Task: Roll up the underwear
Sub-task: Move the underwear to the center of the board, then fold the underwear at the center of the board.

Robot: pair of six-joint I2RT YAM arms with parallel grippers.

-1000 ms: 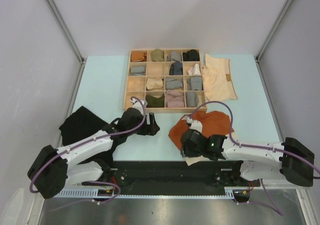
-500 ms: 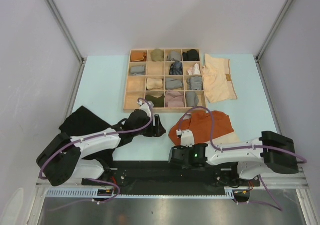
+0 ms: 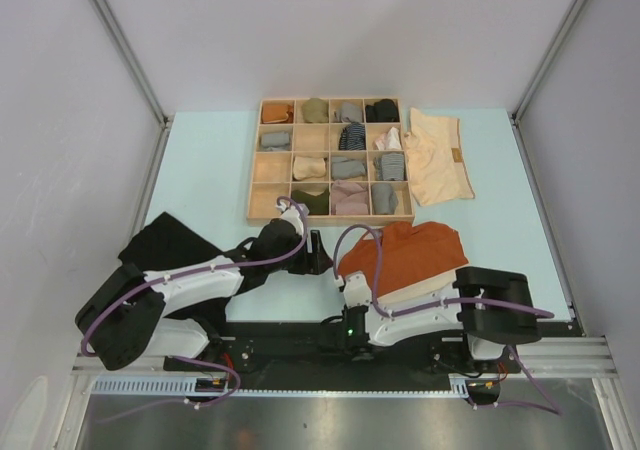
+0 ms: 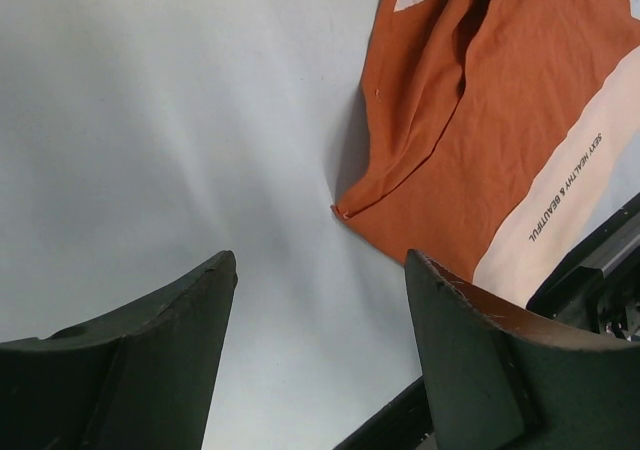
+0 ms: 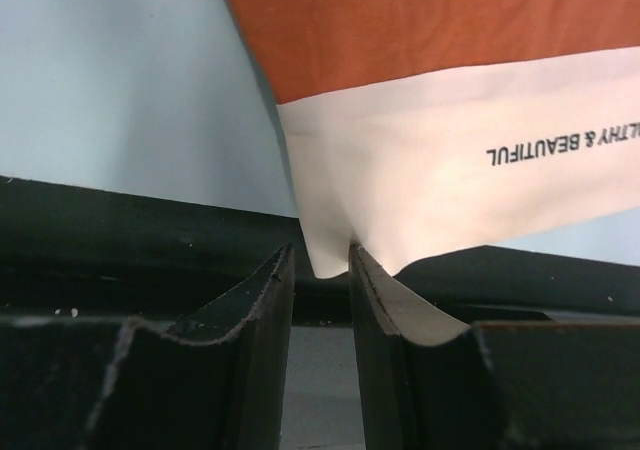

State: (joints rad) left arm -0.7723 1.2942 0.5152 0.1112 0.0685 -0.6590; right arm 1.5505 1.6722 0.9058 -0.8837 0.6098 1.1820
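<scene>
Where table (image 5: 100,90) ends, right pincer (image 5: 322,257) is about to nip orange underwear (image 5: 420,20)

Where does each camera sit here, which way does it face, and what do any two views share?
Top external: above and behind the bases, looking down on the table; left arm, right arm show.
Left wrist: facing down on the table beside the orange underwear; open left jaws show.
Right wrist: low at the near edge, facing the waistband; right jaws stand part open at its corner.
Shared: both wrist views show the waistband print.
</scene>
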